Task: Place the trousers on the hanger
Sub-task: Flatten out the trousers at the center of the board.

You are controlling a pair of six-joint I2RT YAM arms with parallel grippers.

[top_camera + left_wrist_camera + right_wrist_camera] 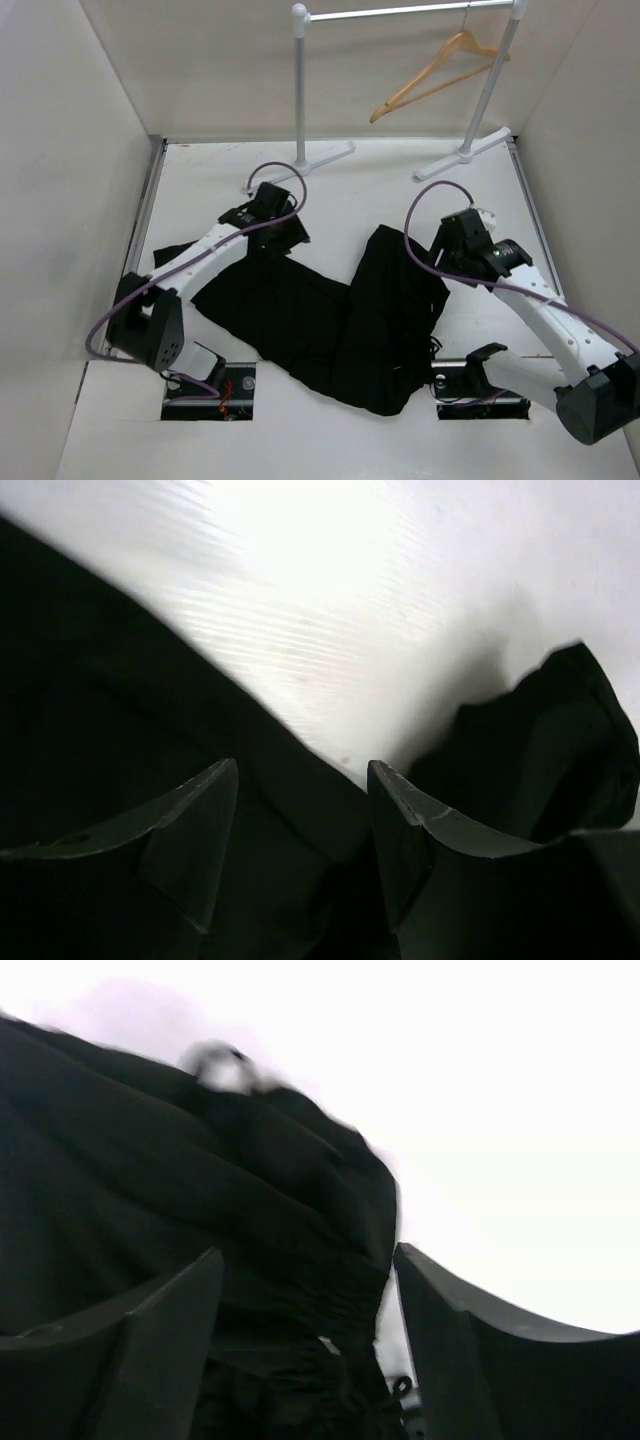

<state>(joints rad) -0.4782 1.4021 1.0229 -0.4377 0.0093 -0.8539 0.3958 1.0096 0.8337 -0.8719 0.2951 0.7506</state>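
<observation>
Left gripper [283,238]: seen low over the far left end of the garment. In the left wrist view the gripper [300,815] is shown with its fingers held wide apart. Black cloth lies beneath and between them, but nothing is clamped.

Trousers [330,320]: spread flat and crumpled across the middle of the table [390,185], between the two arms. One part runs toward the left arm, and a bunched part rises toward the right arm. In the left wrist view the trousers [100,740] fill the left side, and a separate fold is seen at the right edge.

Clothes rail [400,12]: stood at the far edge of the table on two white feet.

Right gripper [438,262]: set at the right edge of the bunched cloth. In the right wrist view the gripper [305,1300] is parted widely. The trousers [150,1180] are seen between and beyond the fingers, ungripped.

Hanger [440,70]: hung by its hook from the rail at the far right, tilted, well apart from the trousers.
</observation>
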